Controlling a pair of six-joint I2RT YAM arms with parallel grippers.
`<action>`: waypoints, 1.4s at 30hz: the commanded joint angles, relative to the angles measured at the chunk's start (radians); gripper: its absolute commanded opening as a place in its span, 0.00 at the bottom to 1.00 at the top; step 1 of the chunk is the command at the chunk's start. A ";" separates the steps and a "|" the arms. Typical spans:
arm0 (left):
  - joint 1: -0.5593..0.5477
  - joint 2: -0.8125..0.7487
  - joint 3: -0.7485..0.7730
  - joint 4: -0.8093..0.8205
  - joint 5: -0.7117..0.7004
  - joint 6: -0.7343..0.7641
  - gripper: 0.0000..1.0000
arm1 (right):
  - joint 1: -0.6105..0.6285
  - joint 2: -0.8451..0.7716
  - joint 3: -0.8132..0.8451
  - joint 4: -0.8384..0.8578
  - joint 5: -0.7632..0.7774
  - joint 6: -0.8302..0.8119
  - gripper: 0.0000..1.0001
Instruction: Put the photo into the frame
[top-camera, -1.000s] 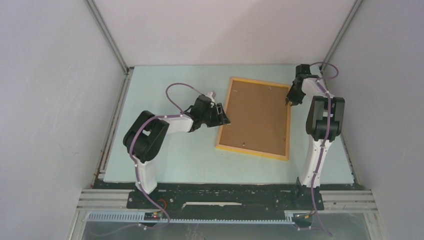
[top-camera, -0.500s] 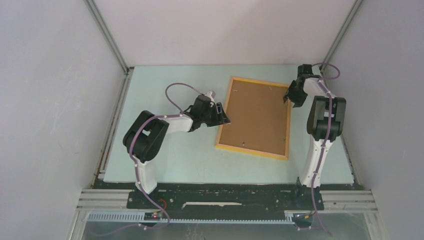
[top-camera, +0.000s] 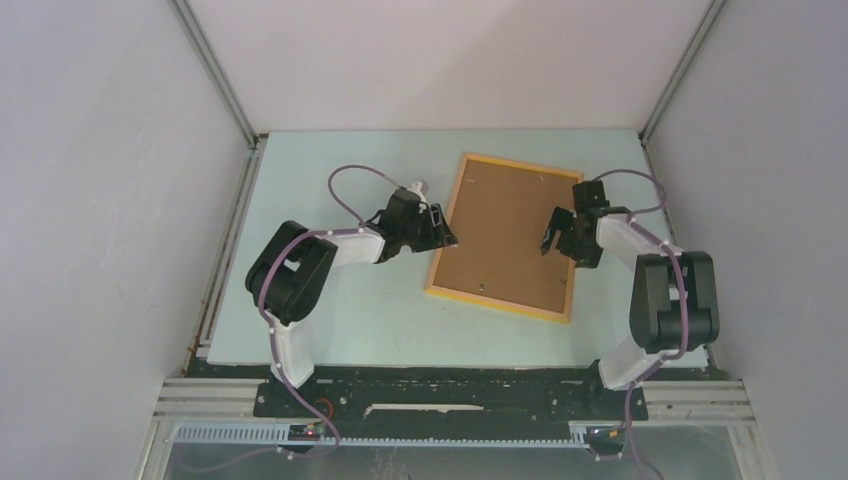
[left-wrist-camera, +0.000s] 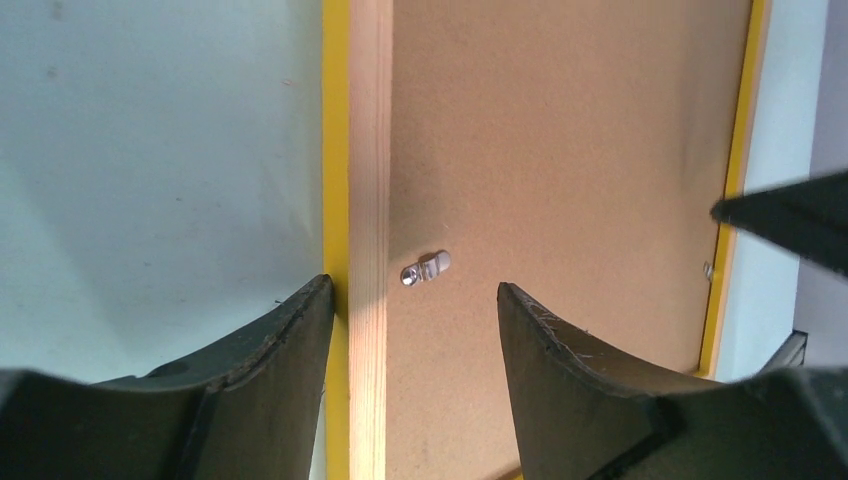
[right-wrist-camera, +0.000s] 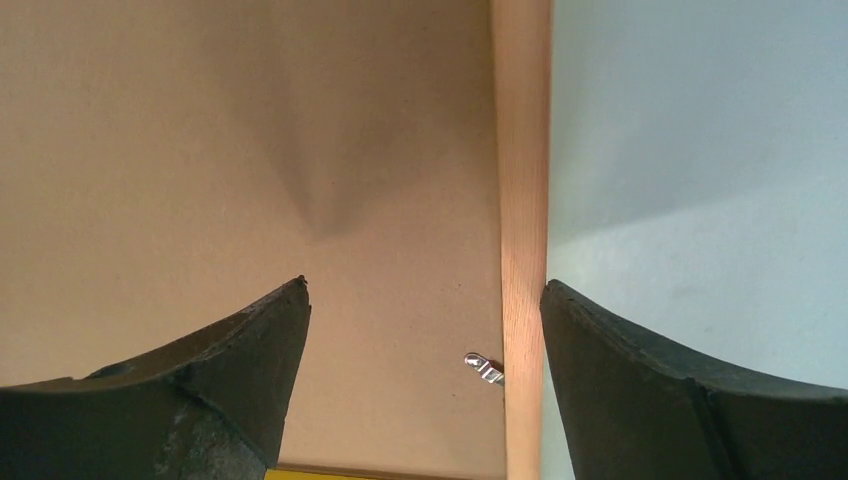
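The frame (top-camera: 497, 305) lies face down on the table, its yellow-orange rails around a brown backing board (top-camera: 510, 235). The photo is hidden. My left gripper (top-camera: 445, 232) is open astride the frame's left rail (left-wrist-camera: 368, 150): one finger rests against the yellow outer edge and the other stands over the board, near a metal turn clip (left-wrist-camera: 425, 269). My right gripper (top-camera: 562, 240) is open wide astride the right rail (right-wrist-camera: 522, 150), its outer finger close against the rail. A second clip (right-wrist-camera: 483, 367) sits just inside that rail.
The pale green table (top-camera: 340, 320) is walled in by grey panels at left, right and back. Both arm bases stand on the black bar (top-camera: 450, 392) at the near edge. The right gripper's fingers (left-wrist-camera: 790, 215) show at the right of the left wrist view.
My right arm has swung from the frame's far right corner to the middle of its right rail, and its jaws have opened wide. The frame's near end shifted slightly left. The left arm stayed.
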 joint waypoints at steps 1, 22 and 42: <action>-0.005 -0.026 -0.026 0.038 0.007 0.003 0.62 | 0.107 -0.124 -0.144 0.088 -0.074 0.061 0.91; -0.038 -0.121 -0.175 0.117 0.021 -0.026 0.76 | -0.157 -0.397 -0.387 0.175 -0.050 0.112 0.88; -0.250 -0.112 -0.315 0.223 -0.071 -0.259 0.80 | -0.072 -0.003 -0.144 0.348 -0.340 0.086 0.87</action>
